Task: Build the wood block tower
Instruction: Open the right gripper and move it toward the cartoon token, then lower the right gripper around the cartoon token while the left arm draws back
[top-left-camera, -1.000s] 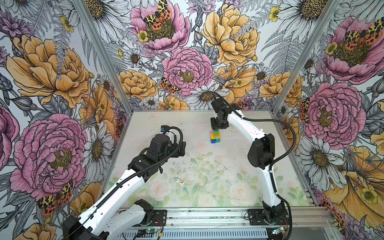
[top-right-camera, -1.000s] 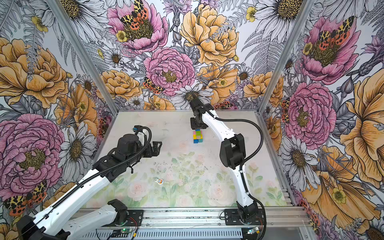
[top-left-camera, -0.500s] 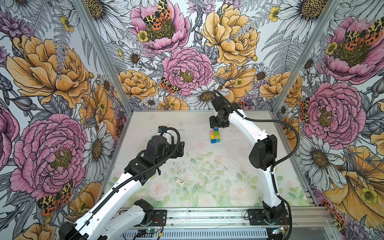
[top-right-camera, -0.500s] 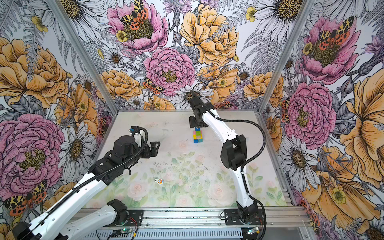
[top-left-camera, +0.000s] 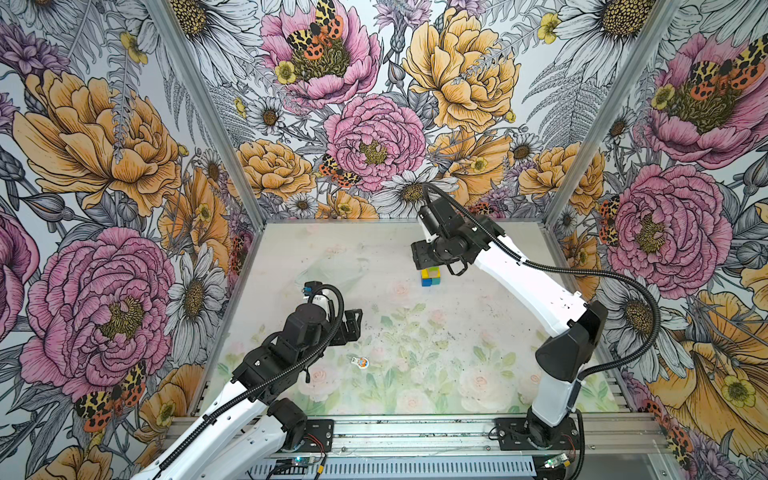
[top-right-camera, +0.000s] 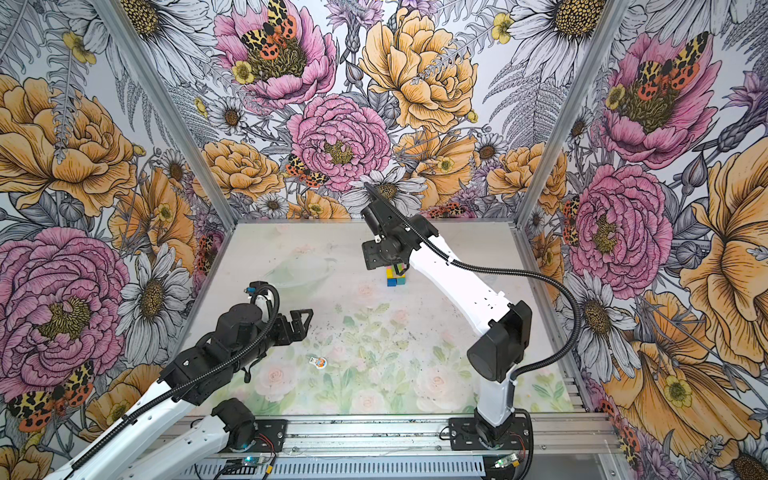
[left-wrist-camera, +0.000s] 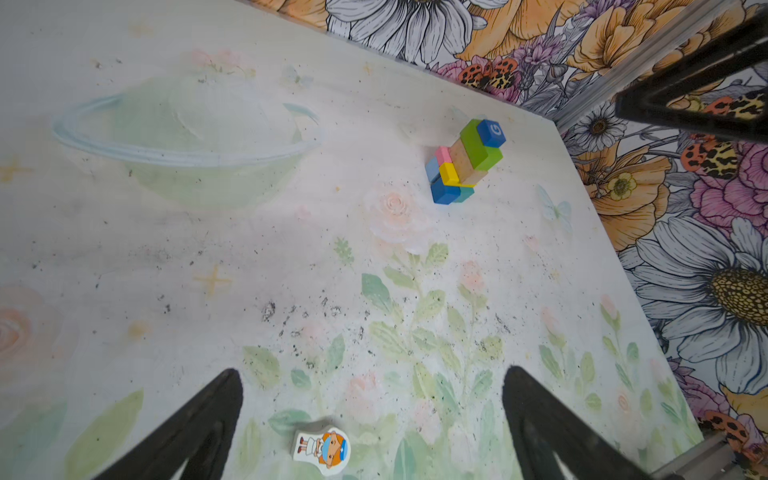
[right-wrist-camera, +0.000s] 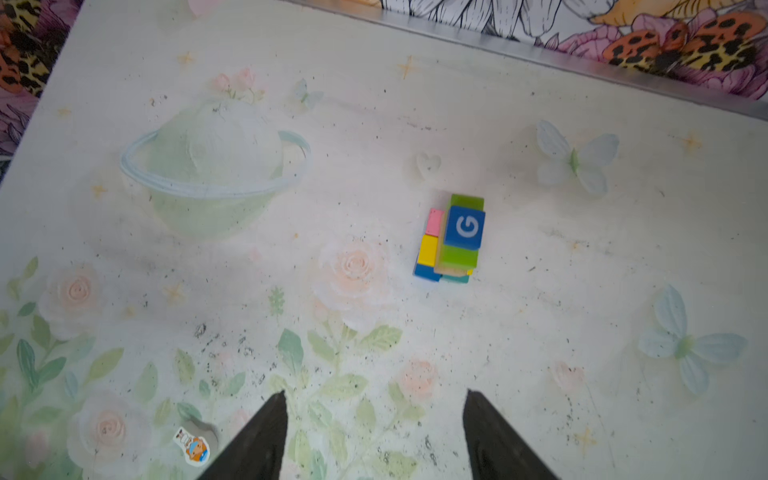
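Observation:
The tower (right-wrist-camera: 453, 239) stands toward the back of the mat, right of the middle, in both top views (top-left-camera: 430, 276) (top-right-camera: 396, 275). Blue and teal cubes lie lowest, then yellow, pink and bare-wood bricks, then a green brick (left-wrist-camera: 478, 145). A dark blue cube marked G (right-wrist-camera: 464, 227) sits topmost. My right gripper (right-wrist-camera: 374, 395) hangs above the tower (top-left-camera: 440, 264), open, with nothing between its fingers. My left gripper (left-wrist-camera: 372, 374) is open and empty at the left of the mat (top-left-camera: 353, 320), far from the tower (left-wrist-camera: 463, 162).
A small flat figure piece (top-left-camera: 360, 362) of a red-haired child lies on the mat (top-left-camera: 498, 332) just ahead of my left gripper (top-right-camera: 301, 320); it also shows in the left wrist view (left-wrist-camera: 322, 451). Flowered walls close in the back and both sides.
My right gripper's jaws have spread wider over the tower. My left arm has drawn back a little toward the front, still open.

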